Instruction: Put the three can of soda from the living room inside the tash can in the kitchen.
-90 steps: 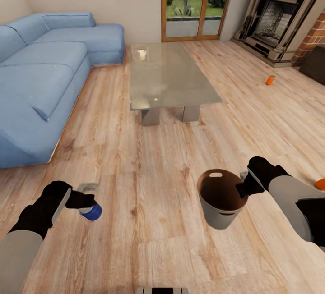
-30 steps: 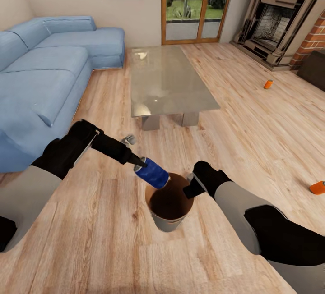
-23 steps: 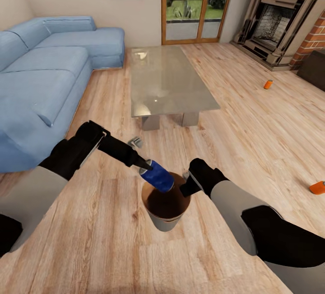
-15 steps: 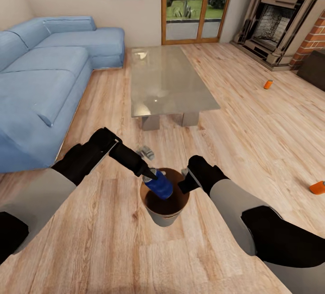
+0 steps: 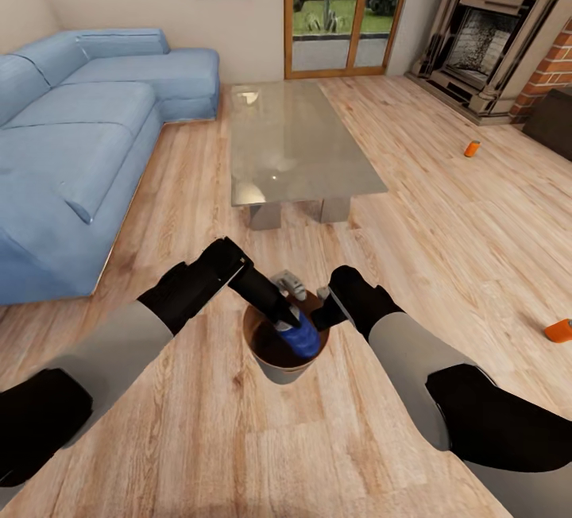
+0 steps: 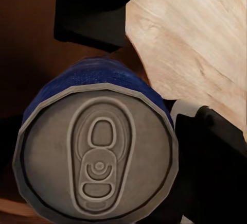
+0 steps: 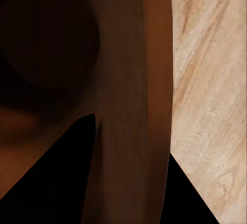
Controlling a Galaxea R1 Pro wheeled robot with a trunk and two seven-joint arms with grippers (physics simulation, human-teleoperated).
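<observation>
While the blue can (image 5: 300, 337) hangs tilted inside the mouth of the trash can (image 5: 280, 361), long axis slanting down along the line of the left tool (image 5: 291, 326), nothing but brown inner wall below its lower end. Left tool clenched on the can's upper part, seen lid-on in the left wrist view (image 6: 98, 152). Just beside, right tool (image 5: 324, 318) pinching the bin's rim on the far right side, holding it above the floor (image 5: 238, 438). Next likely step: release, since the can points straight into the bin. Farther out, two orange cans on the floor, one near the fireplace (image 5: 472, 148), one at the right edge (image 5: 558, 330), both nearer the right arm, well apart from the table (image 5: 294, 141).
</observation>
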